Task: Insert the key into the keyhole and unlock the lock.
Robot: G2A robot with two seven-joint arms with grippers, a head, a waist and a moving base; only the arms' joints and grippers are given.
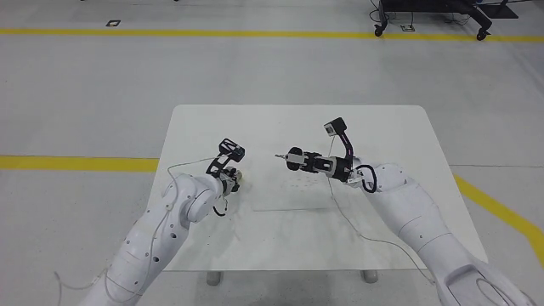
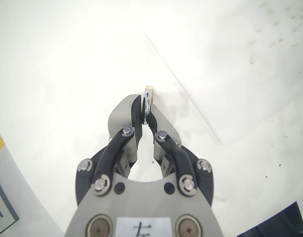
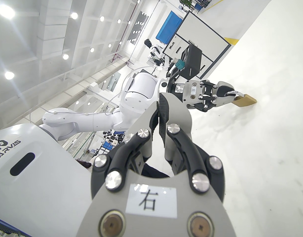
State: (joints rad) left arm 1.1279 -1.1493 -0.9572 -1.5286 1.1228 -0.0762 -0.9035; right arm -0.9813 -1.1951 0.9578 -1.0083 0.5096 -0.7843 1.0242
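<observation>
1. My left claw (image 2: 145,108) is clenched on the silver shackle of the padlock (image 3: 245,100). The brass body sticks out past my fingertips and looks to rest on the white table (image 1: 382,136).
2. My right claw (image 3: 159,104) is pinched tight, its ribbed pads pressed together. In the top view the thin silvery key (image 1: 279,156) pokes out of its tip, pointing toward the padlock.
3. Key and padlock are apart, with a stretch of bare tabletop between them. My two claws face each other across the middle of the table, the left one a little nearer to me than the right.
4. The padlock sits in the table's left half, well in from the left edge and well clear of the far and near edges. My right claw hangs near the table's middle, well away from the right edge.
5. A faint straight line (image 2: 181,85) runs across the tabletop just beside the padlock. It looks flat with the surface. Small dark specks (image 2: 279,40) dot the tabletop farther off.
6. Past the far edge there is open floor crossed by a yellow stripe (image 1: 255,32).
</observation>
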